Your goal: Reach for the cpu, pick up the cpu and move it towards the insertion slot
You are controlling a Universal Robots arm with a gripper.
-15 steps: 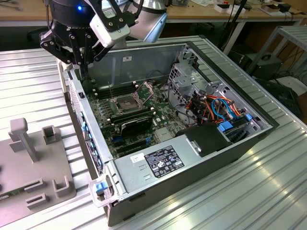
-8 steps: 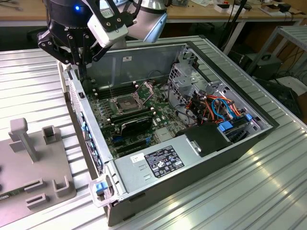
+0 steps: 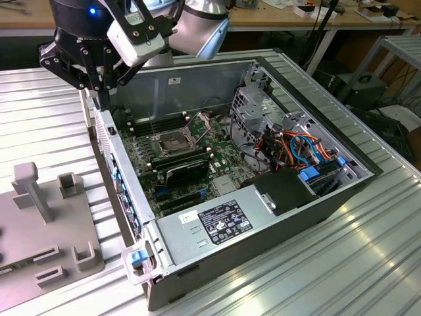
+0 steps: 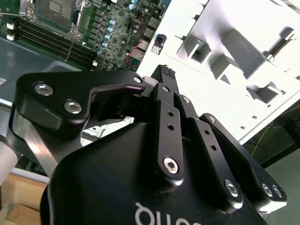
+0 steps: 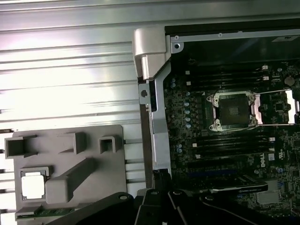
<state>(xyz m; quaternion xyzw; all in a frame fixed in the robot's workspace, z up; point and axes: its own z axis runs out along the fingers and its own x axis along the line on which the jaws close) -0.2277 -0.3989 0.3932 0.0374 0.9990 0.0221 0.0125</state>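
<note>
While the cpu [image 5: 33, 184] is lying flat in a fixture tray [image 5: 51, 154] pocket beside the computer case [image 5: 154, 136], presented for pickup, the gripper [image 4: 165, 72] is hovering over the case wall, not holding it; jaw gap: closed.

open computer case [image 3: 191, 85] beside grey fixture plate [image 3: 26, 232].

Glare whitens the ribbed table [image 5: 70, 89]; the computer case [image 5: 225, 49] interior lies dim.

The exterior view looks slantwise down into the open grey metal computer case [image 3: 197, 82] from nearby. Both wrist views hang above its rim, and all three share its green motherboard [image 3: 223, 155].
</note>
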